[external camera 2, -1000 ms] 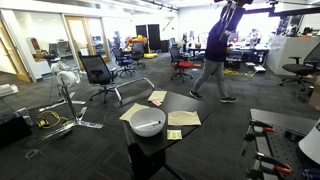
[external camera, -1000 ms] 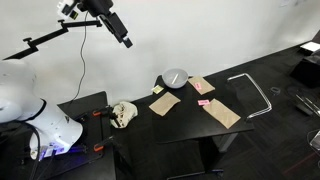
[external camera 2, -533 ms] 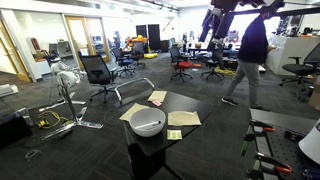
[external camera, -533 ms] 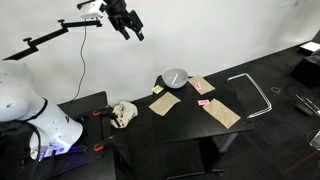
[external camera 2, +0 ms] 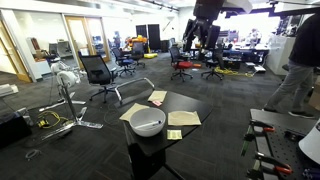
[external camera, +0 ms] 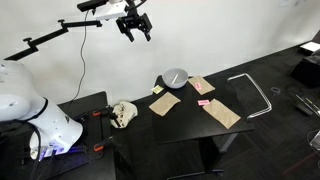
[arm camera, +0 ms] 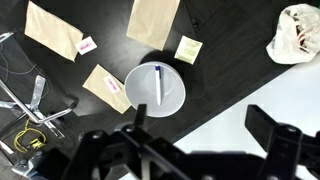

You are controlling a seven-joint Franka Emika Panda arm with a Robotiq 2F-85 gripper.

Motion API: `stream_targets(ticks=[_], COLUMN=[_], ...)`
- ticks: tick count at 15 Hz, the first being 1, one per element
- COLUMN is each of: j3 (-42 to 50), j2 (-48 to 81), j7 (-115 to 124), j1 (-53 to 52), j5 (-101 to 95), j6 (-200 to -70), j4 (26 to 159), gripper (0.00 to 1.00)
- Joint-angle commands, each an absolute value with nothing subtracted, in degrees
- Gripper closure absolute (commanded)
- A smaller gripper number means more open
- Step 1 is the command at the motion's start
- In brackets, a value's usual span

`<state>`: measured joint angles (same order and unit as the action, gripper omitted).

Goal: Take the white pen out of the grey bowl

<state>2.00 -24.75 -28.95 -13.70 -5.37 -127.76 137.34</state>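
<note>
The grey bowl stands on the black table, seen from straight above in the wrist view, with the white pen lying inside it. The bowl also shows in both exterior views; the pen can be made out there too. My gripper is open and empty, with its dark fingers spread wide. It hangs high above the table in both exterior views, far from the bowl.
Brown paper envelopes and small notes lie around the bowl. A crumpled white bag sits on a lower surface beside the table. A person walks past; office chairs stand behind.
My gripper has swung across high above the scene towards the space over the table, staying open. The person in the background has walked to the right.
</note>
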Motion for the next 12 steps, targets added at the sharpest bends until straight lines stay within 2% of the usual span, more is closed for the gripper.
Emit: stream_targets(ticks=[1,12], j3=[1.1,1.3], j2=[-24.3,-19.5], j7=[-29.3,-31.1], j1=[-12.8,-12.8], j5=[-4.8,-5.3], j6=[-127.6,-127.8], j4=[137.0,133.0], gripper=[0.0,0.0])
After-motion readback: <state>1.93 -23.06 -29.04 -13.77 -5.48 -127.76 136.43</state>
